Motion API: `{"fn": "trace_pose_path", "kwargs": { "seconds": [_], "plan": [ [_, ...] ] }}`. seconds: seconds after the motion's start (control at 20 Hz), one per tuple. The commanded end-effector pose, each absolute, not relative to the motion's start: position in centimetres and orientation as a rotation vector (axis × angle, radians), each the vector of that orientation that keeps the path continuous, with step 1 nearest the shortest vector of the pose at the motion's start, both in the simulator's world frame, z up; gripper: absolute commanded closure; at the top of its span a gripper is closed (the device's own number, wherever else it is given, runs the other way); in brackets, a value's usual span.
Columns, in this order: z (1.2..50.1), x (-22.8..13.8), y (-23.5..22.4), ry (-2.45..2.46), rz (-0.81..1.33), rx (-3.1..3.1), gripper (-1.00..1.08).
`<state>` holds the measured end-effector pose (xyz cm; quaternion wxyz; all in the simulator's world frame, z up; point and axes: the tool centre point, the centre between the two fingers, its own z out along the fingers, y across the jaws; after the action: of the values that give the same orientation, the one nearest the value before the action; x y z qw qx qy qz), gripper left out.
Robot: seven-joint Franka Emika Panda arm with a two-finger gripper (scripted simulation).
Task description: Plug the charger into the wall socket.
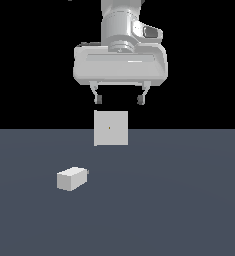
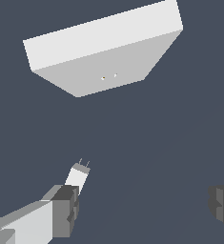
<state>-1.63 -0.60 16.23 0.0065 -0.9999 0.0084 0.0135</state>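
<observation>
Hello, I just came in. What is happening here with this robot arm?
A simulated robot arm hangs above a grey floor with its gripper open and holding nothing. The charger, a small white block, lies on the floor toward the exterior view's left, untouched. The wall socket, a white square panel, stands upright behind it. Nothing is plugged in yet; picking up the charger probably comes next.

I see the charger, a small white block, lying flat on the grey floor toward the exterior view's left, near side, prongs facing right. The wall socket, a white square panel, stands upright farther back, well apart.
</observation>
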Motion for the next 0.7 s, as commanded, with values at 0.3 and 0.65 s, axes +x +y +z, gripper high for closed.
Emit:
{"fn": "trace_pose_path", "kwargs": {
  "seconds": [0.3, 0.65],
  "plan": [
    [16.0, -1.9, -0.4, 0.044, 0.027, -3.13, -0.92],
    [15.1, -2.9, 0.4, 0.112, -0.03, -3.136, -0.92]
  ]
}}
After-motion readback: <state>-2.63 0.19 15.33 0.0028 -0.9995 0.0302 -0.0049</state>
